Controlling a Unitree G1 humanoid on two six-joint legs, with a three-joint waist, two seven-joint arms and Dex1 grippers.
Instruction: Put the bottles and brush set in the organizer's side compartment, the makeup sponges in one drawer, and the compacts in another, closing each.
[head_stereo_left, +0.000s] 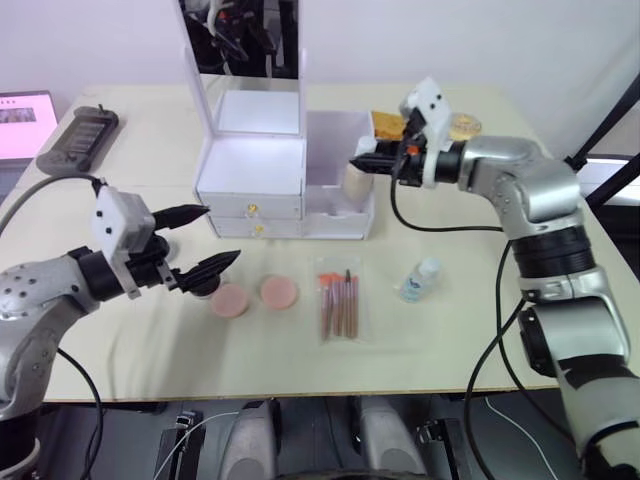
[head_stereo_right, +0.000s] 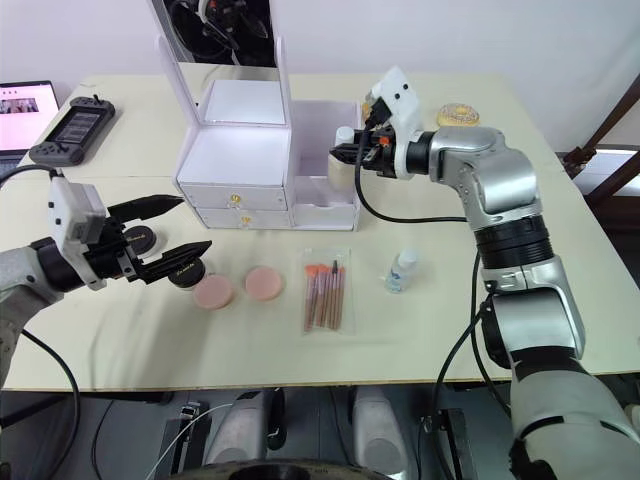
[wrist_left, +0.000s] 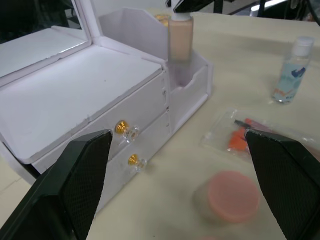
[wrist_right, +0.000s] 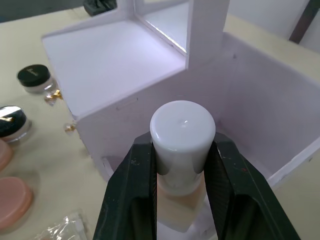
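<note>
Pinching the upright beige white-capped bottle (wrist_right: 182, 150), your right pincer (head_stereo_left: 372, 162) hung directly over the white organizer's tall open side compartment (head_stereo_left: 340, 205); left pincer (head_stereo_left: 205, 240) stood spread.

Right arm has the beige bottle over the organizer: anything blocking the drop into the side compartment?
Nothing visible. The right gripper is shut on the beige bottle, which stands upright with its base still above the side compartment. The bare white interior below it holds no item.
</note>
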